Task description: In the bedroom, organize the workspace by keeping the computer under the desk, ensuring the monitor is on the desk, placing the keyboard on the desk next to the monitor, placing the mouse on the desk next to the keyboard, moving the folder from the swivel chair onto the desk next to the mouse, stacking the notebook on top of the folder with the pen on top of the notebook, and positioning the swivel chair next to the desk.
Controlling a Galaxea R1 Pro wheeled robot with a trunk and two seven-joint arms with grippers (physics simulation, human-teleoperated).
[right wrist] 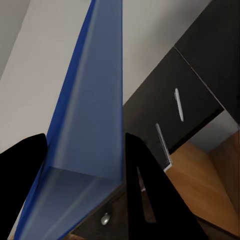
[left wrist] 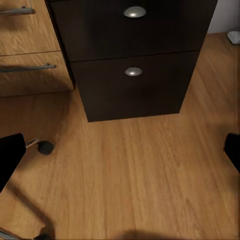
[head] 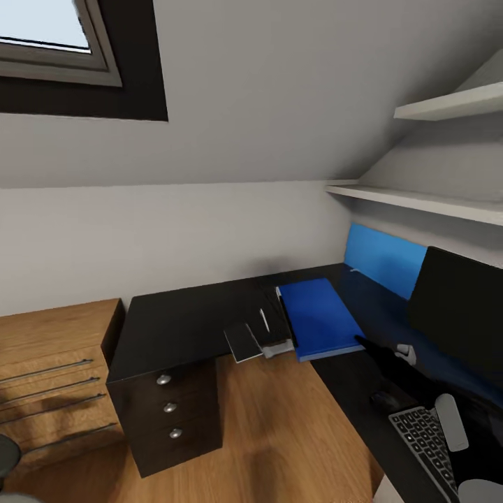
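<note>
The bright-blue folder (head: 318, 318) is held up above the desk's (head: 181, 321) inner corner. My right gripper (head: 363, 344) is at its near right corner; in the right wrist view the folder (right wrist: 85, 125) sits between the two black fingers (right wrist: 150, 190), gripped. The small grey notebook (head: 243, 342) lies left of the folder, overhanging the desk edge, with the pale pen (head: 264, 320) beside it on the black top. The monitor (head: 461, 314) stands at the right, with the keyboard (head: 423, 436) and a small dark mouse (head: 383, 399) in front of it. My left gripper (left wrist: 120, 155) hangs open over the floor.
The dark drawer unit (left wrist: 132, 70) stands under the desk's left end, with a light-wood dresser (head: 49, 363) beside it. A chair caster (left wrist: 45, 146) rests on the wood floor near the left gripper. White shelves (head: 433, 202) jut out above the desk at right.
</note>
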